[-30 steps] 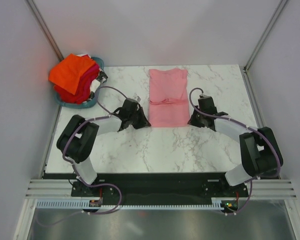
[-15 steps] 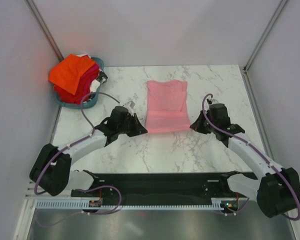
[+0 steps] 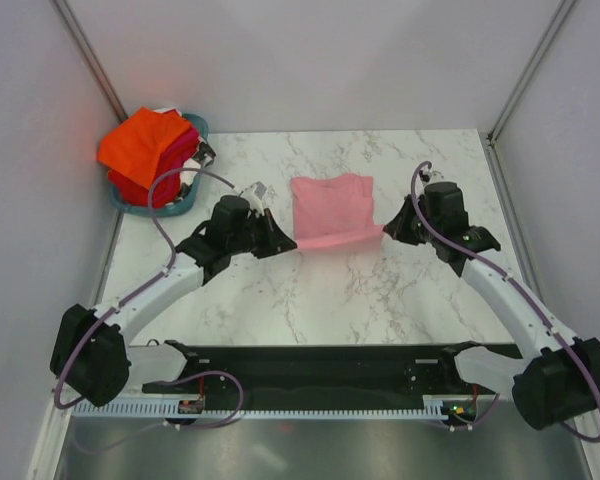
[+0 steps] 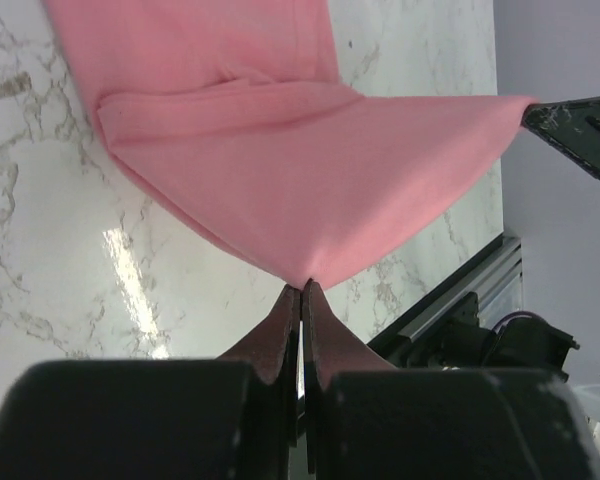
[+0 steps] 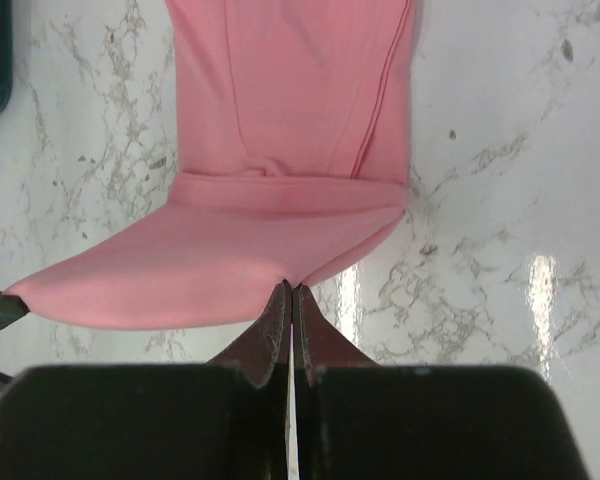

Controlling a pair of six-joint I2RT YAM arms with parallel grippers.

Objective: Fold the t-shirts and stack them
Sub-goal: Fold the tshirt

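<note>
A light pink t-shirt (image 3: 330, 208) lies on the marble table, its near part lifted off the surface. My left gripper (image 3: 290, 243) is shut on the near left corner (image 4: 302, 278). My right gripper (image 3: 386, 231) is shut on the near right corner (image 5: 291, 283). The raised cloth hangs stretched between both grippers, above the flat far part (image 5: 290, 80). More t-shirts, bright orange (image 3: 140, 143) on top with red (image 3: 165, 170) below, are piled in the basket at far left.
A teal basket (image 3: 170, 208) holds the pile at the table's far left corner. Grey walls and metal posts close in the table on three sides. A black rail (image 3: 310, 360) runs along the near edge between the arm bases.
Both grippers have carried the pink shirt's near edge up and away from the bases, toward the far end. The shirt looks shorter from above, and both arms have stretched out.
</note>
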